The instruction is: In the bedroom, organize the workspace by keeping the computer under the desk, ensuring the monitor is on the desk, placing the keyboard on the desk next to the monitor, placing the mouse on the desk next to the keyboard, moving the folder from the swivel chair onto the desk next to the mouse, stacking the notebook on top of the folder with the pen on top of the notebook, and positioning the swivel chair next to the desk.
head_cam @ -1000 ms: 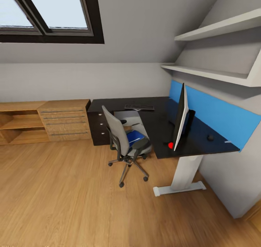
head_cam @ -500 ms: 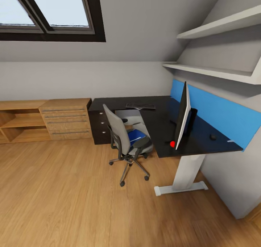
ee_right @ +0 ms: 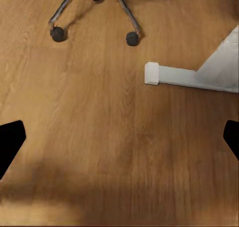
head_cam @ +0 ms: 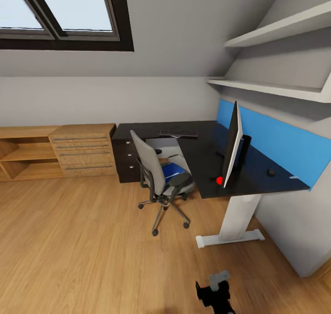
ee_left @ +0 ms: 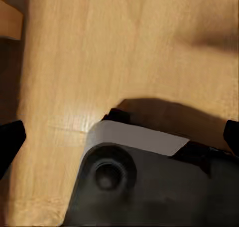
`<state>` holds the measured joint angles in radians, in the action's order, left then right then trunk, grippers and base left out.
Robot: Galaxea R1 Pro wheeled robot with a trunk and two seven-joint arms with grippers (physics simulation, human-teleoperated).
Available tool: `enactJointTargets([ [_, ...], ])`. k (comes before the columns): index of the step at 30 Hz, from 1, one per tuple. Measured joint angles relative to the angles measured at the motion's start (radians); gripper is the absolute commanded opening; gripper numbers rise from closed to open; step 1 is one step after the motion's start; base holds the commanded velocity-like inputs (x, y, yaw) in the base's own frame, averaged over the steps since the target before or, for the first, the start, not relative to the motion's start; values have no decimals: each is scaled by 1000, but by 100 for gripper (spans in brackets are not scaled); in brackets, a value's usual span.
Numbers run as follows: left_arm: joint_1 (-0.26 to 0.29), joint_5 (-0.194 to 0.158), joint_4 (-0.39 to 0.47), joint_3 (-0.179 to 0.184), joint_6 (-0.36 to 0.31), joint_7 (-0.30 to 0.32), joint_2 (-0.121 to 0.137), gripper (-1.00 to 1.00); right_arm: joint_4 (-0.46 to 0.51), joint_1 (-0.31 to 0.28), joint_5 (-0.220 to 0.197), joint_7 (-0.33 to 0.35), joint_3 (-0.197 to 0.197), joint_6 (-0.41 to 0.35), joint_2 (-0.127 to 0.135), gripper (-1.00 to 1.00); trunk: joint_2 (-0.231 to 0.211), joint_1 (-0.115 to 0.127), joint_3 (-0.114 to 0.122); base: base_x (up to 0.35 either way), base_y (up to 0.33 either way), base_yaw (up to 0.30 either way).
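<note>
A black L-shaped desk (head_cam: 202, 159) stands against the right wall. On it the monitor (head_cam: 231, 144) stands edge-on, with the keyboard (head_cam: 178, 133) at the far end. A dark mouse (head_cam: 271, 171) and a small pale pen-like item (head_cam: 291, 177) lie by the blue panel. A red object (head_cam: 219, 181) sits at the monitor's foot. The grey swivel chair (head_cam: 154, 171) stands in the desk's corner with the blue folder (head_cam: 172, 171) on its seat. My right gripper (ee_right: 119, 142) hangs open over the floor near the chair's casters (ee_right: 132, 38). My left gripper (ee_left: 119, 137) is open above my own base.
The desk's white foot (head_cam: 230, 237) lies on the wood floor, also seen as a white foot (ee_right: 174, 75) from the right wrist. Dark drawers (head_cam: 125, 162), a wooden drawer unit (head_cam: 82, 150) and open shelves (head_cam: 23, 155) line the back wall. Wall shelves (head_cam: 271, 90) hang over the desk.
The camera has shifted slightly, so the whole picture slid a little. A dark gripper has come up into the bottom of the head view. Desk, chair and items have not moved.
</note>
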<state>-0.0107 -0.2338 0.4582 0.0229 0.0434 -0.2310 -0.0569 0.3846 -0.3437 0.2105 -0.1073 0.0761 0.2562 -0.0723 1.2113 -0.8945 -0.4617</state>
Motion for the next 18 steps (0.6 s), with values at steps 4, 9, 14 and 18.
enactJointTargets([
  [4, 151, 22, 564, 1, -344, -11, -18, 100, 69, -226, -29, 43, 0, -252, -38, 100, 28, -15, -12, 0, 0, 0],
  [9, 365, 24, 499, 0, -559, -15, -49, 100, 71, -345, -108, 56, -3, -396, -47, 100, 63, -35, -28, 0, 0, 0],
  [14, 478, 24, 432, 0, -616, -54, -78, 100, 63, -455, -268, 59, -7, -479, -46, 100, 98, -54, -43, 0, 0, 0],
  [18, 497, 24, 424, 0, -623, -64, -82, 100, 41, -483, -320, 57, -1, -490, -48, 100, 126, -69, -56, 0, 0, 0],
])
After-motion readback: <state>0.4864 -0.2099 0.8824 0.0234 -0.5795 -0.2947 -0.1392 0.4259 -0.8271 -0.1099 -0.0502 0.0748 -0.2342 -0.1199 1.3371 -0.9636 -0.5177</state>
